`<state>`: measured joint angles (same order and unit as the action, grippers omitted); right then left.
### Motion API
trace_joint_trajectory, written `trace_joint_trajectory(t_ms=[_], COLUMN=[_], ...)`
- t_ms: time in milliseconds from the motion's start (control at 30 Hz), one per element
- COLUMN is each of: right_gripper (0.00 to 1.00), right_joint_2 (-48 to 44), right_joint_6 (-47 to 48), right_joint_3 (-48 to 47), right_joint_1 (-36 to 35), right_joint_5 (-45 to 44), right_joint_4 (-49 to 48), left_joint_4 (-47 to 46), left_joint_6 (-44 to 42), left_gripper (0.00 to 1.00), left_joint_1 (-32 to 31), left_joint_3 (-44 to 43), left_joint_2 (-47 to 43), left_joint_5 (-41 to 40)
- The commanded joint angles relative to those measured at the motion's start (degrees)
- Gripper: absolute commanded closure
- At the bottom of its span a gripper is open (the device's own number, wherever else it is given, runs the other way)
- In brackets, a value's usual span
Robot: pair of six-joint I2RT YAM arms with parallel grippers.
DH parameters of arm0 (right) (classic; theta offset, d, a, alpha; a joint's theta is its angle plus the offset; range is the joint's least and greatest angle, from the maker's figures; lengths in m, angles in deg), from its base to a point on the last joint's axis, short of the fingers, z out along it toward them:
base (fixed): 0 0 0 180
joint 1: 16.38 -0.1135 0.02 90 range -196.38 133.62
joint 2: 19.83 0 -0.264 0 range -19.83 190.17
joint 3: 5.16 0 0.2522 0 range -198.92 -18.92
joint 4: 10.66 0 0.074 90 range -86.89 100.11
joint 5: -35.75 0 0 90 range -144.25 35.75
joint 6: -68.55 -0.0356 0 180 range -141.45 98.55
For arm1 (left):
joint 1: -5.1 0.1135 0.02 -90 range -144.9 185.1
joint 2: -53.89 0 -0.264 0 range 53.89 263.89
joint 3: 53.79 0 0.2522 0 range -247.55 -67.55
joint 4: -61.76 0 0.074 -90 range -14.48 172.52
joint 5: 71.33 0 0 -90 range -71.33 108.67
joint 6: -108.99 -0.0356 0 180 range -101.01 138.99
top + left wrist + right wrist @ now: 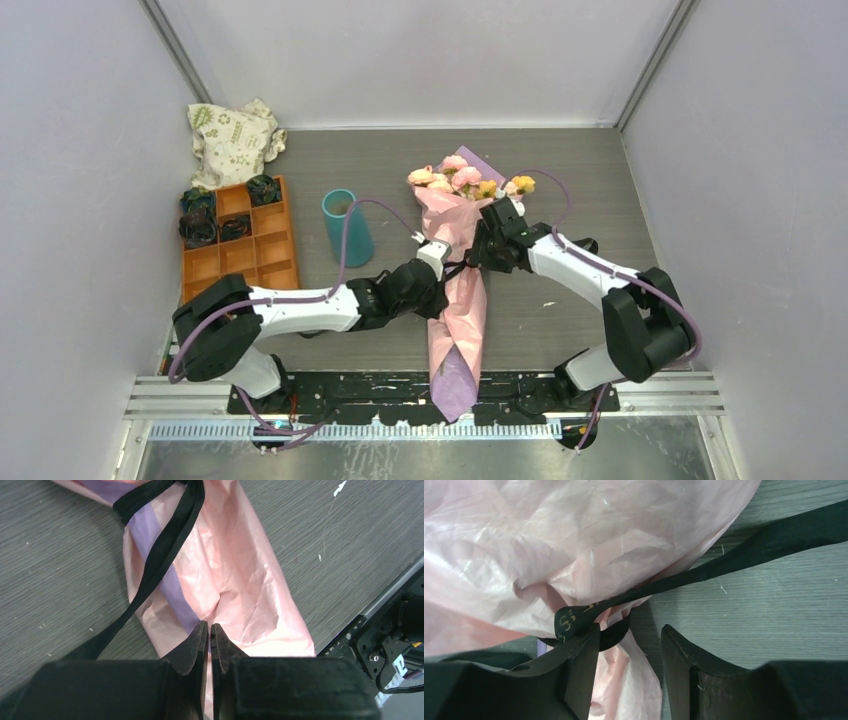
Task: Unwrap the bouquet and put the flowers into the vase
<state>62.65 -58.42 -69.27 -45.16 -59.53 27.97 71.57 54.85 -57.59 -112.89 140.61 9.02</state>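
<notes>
One bouquet (455, 300) is laid lengthwise on the table (560, 170), wrapped in pink and lilac paper and tied with one black ribbon (165, 545). The flowers (462, 178) are bunched at its far end, too close to be counted. One vase (347, 227) is stood to its left, apart from it. The left gripper (209, 627) is seen clenched over the wrap; whether anything is pinched cannot be told. The right gripper (630, 630) is held released, one finger against the ribbon knot. One tray (275, 270) with four dark bundles and one cloth bag (232, 140) are set far left
</notes>
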Motion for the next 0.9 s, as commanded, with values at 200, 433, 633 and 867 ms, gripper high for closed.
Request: trace_joint_trajectory(t_ms=[200, 433, 633, 867], right_gripper=[0.48, 0.49, 0.61, 0.61], right_joint_2=[4.19, 4.14, 6.72, 4.70], right_joint_6=[-0.52, -1.79, -2.52, -3.73], right_joint_3=[-4.98, -5.60, -6.19, -4.41], right_joint_1=[-0.32, -0.36, -1.14, -2.42], right_joint_5=[-2.04, -2.15, 2.35, 5.48], right_joint_4=[-3.97, -4.25, -4.80, -3.76], left_joint_4=[-4.06, -4.08, -4.26, -2.68], left_joint_6=[0.18, 0.08, 0.78, 0.62], left_gripper=[0.93, 0.93, 0.95, 0.96], left_joint_1=[-0.45, -0.42, -0.38, -0.31], left_joint_3=[-4.11, -7.16, -9.02, -10.25], left_joint_2=[-1.65, 2.78, 11.66, 17.63], left_joint_5=[-0.60, 0.32, -2.49, -5.16])
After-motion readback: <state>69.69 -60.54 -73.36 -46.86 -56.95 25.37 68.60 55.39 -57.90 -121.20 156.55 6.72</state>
